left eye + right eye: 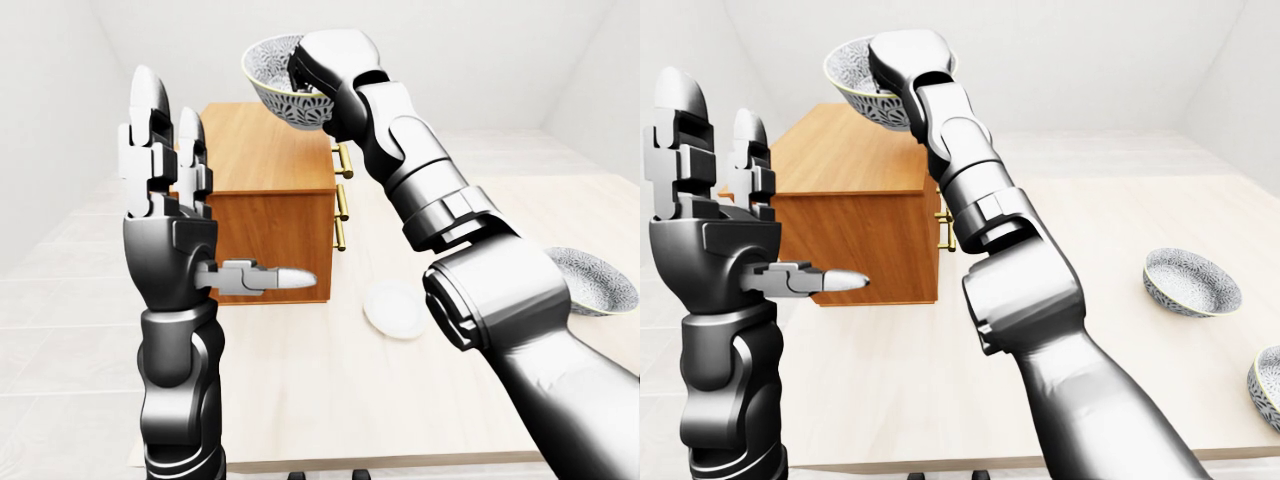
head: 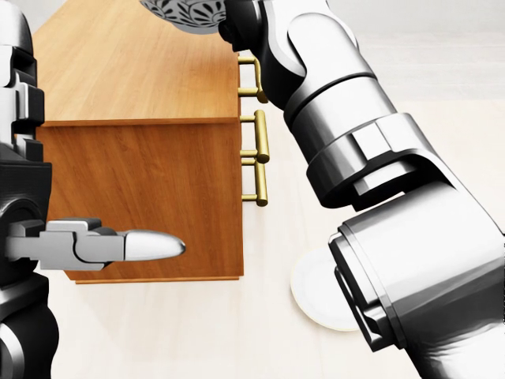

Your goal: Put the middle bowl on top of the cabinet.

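Two arms raised, one carrying the bowl.
The right arm stretches up and away, its right hand [image 1: 335, 65] closed on the rim of the patterned bowl [image 1: 272, 75], which hangs clear above the cabinet [image 1: 265, 170] top near its handled edge. The left hand [image 1: 168, 215] stands upright with its fingers spread.

— What's cut off?
— The held bowl [image 2: 185, 16], by the head view's top edge; the far-right bowl [image 1: 1268, 388], by the right-eye view's edge.
— Hidden?
— Half the plate [image 2: 310, 296], behind the right arm [image 2: 379, 181].
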